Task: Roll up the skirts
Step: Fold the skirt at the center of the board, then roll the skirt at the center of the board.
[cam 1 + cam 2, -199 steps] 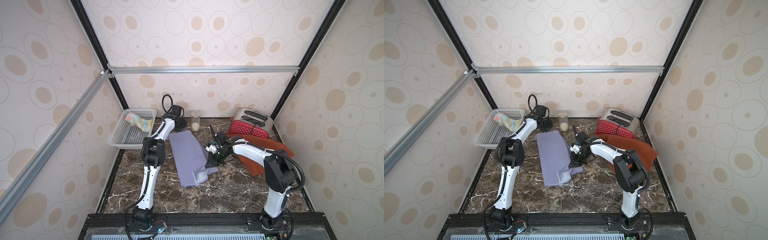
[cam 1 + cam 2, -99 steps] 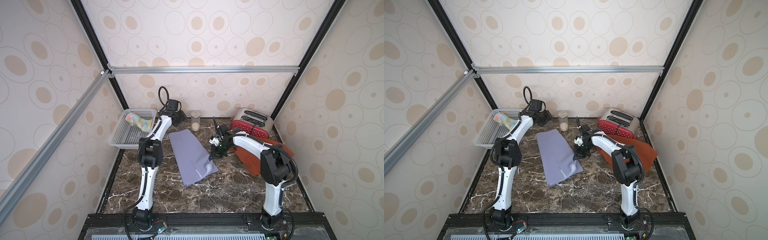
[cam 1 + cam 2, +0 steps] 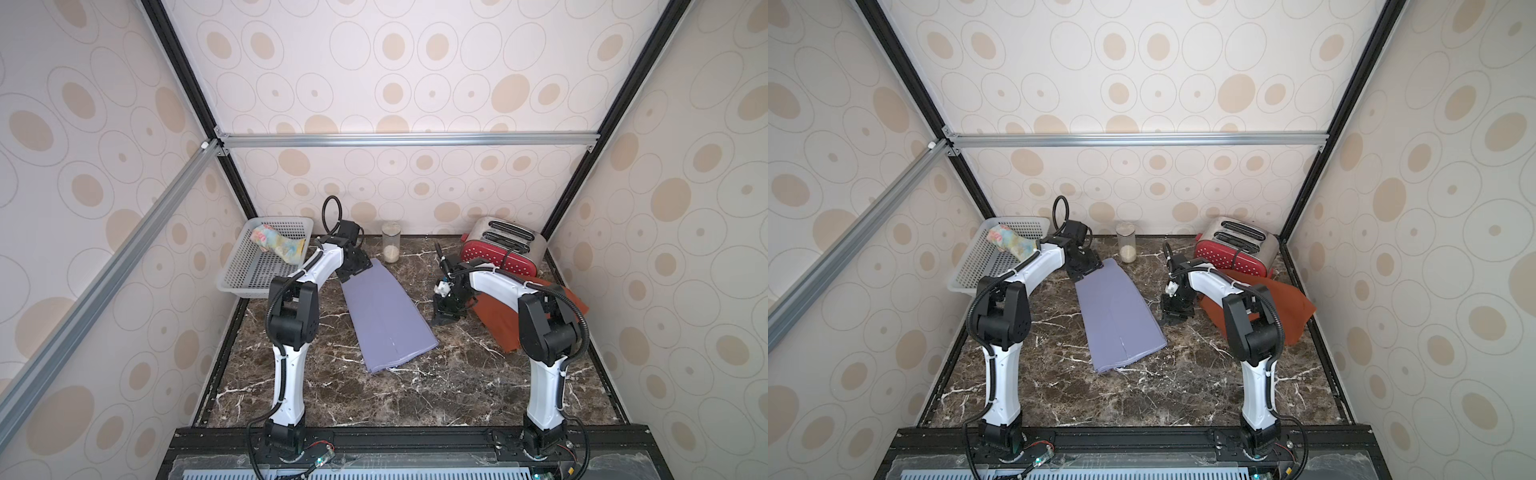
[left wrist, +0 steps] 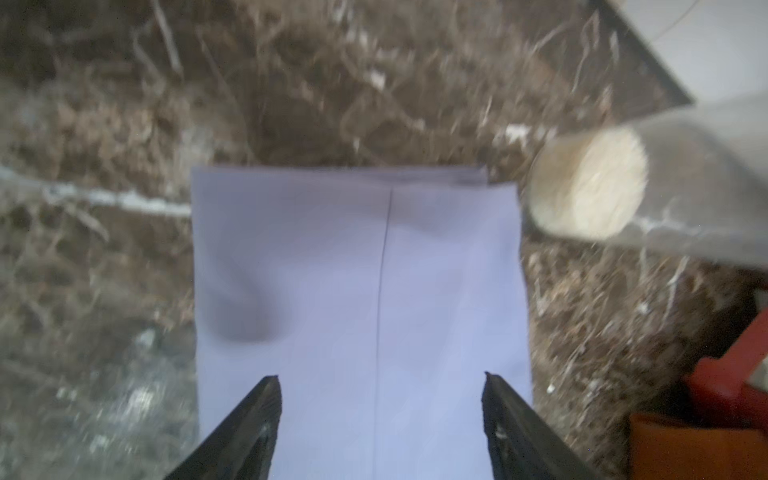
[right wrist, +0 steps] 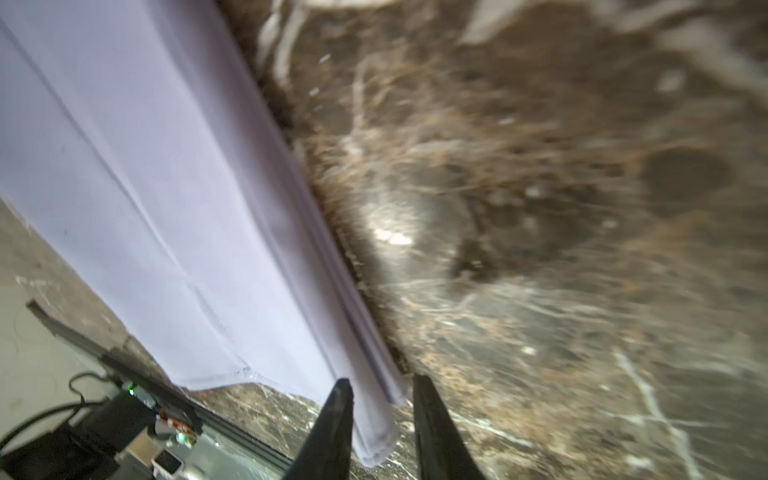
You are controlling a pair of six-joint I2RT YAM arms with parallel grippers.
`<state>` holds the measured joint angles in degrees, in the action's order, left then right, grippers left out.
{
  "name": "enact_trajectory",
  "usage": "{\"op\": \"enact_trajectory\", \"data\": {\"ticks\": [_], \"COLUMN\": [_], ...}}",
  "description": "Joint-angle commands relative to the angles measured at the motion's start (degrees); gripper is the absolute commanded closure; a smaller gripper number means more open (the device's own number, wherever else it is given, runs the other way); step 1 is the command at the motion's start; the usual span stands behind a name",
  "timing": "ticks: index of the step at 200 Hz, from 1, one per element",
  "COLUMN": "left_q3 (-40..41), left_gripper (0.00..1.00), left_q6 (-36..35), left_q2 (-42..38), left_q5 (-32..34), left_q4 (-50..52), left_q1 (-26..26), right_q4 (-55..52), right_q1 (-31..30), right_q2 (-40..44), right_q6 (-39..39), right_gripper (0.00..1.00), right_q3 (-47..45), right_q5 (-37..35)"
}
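Observation:
The lavender skirt (image 3: 386, 316) lies flat, folded into a long strip, on the marble table in both top views. My left gripper (image 3: 356, 272) hovers at its far end. In the left wrist view the gripper (image 4: 380, 376) stands wide open over the lavender skirt (image 4: 357, 266) with nothing between its fingers. My right gripper (image 3: 442, 319) sits at the strip's right edge. In the right wrist view its jaws (image 5: 382, 380) stand slightly apart, with the cloth's corner showing in the gap. The rust-orange skirt (image 3: 498, 322) lies under my right arm. The floral skirt (image 3: 277, 245) sits rolled in the basket.
A white mesh basket (image 3: 249, 276) stands at the back left. A clear jar (image 3: 390, 247) with pale grains is behind the lavender skirt. A red toaster (image 3: 496, 251) with a black cord fills the back right corner.
Both grippers have opened, and the right one has let go of the lavender skirt, which now lies flatter and straighter. The left gripper rose, then came down to the far end. The right gripper stayed by the right edge.

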<state>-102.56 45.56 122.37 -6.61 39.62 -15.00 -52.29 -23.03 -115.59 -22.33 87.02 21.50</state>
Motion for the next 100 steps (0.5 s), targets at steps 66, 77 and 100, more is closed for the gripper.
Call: {"op": "enact_trajectory", "data": {"ticks": [66,77,100], "left_q3": [42.66,46.54,53.07], "left_gripper": [0.05,0.05,0.05], "left_q6": [1.75,2.78,5.46], "left_q2": [-33.81,-35.21,-36.64], "left_q5": [-3.9,-6.55,-11.01], "left_q4": [-9.63,-12.29,-19.0], "left_q1": [-4.87,-5.02,-5.01], "right_q4": [6.14,5.12,2.72], "right_q1": [-5.27,-5.39,-5.71], "right_q2": [11.39,9.57,5.83], "right_q6": [-2.87,-2.99,-2.62], "right_gripper": [0.57,0.56,0.56], "right_q3": [-11.74,-10.66,-6.51], "right_q5": [3.75,4.03,2.28]}}
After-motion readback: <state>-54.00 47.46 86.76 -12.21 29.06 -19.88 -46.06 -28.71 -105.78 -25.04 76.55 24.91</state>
